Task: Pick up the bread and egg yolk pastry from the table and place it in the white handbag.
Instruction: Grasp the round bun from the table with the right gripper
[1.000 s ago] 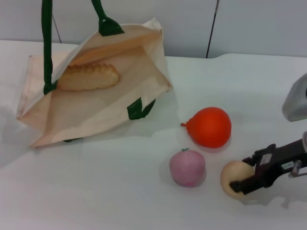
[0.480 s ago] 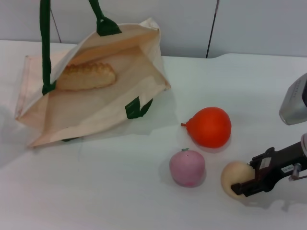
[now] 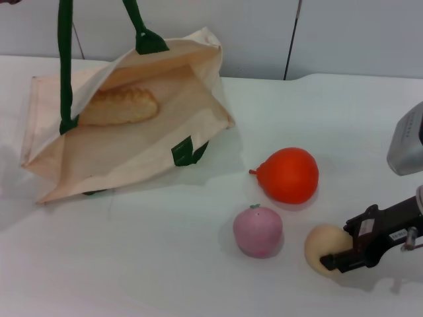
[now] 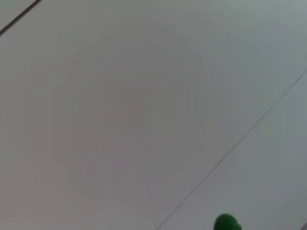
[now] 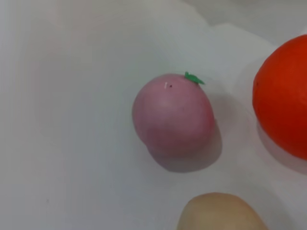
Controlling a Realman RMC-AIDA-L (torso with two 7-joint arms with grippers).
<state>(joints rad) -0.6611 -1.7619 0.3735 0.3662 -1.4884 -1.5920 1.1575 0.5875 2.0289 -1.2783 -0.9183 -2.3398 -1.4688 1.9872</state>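
Observation:
The white handbag lies open at the back left of the table, its dark green handles pulled up out of the head view. The bread lies inside the bag. The egg yolk pastry rests on the table at the front right and also shows in the right wrist view. My right gripper reaches in from the right, its black fingers closing around the pastry. My left gripper is out of view; the left wrist view shows only wall and a bit of green handle.
A pink round fruit with a green stem sits just left of the pastry and shows in the right wrist view. An orange pear-shaped fruit lies behind them. The white table is bare between fruit and bag.
My right gripper has shifted slightly at the pastry. The bag's handles and upper edge have shifted a little; the bread stays inside.

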